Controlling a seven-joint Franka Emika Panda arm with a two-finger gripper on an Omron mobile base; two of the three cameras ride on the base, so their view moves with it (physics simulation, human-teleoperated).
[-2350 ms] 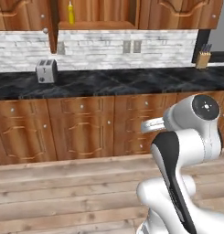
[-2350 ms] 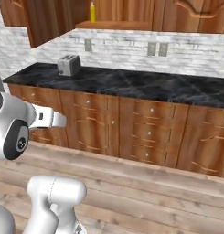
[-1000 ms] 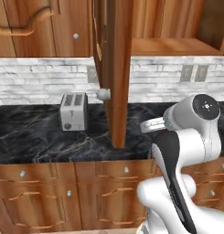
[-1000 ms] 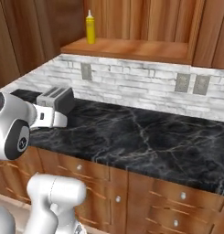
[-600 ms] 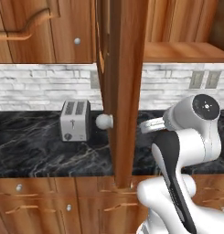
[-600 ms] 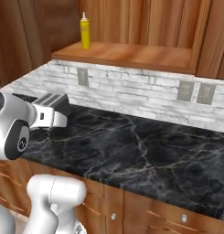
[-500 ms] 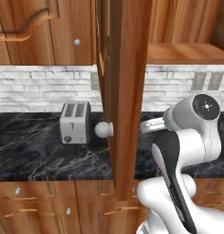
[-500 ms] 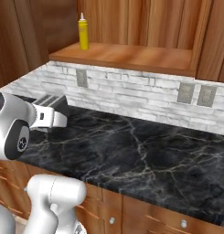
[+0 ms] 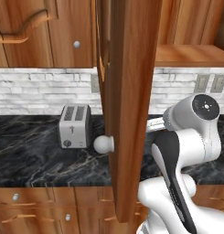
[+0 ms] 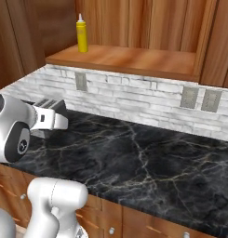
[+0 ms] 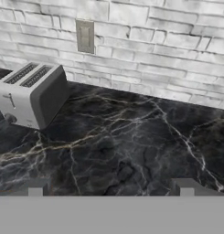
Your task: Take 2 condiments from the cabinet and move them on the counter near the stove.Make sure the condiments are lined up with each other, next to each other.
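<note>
Yellow squeeze bottle (image 10: 81, 33) sits way up on the cabinet shelf (image 10: 129, 59), well above and behind the claw (image 11: 111, 186), which hangs low over the counter (image 11: 131, 151) w/ tips spread, holding nothing; imo reaching up could clip that open door (image 9: 129, 100).
</note>
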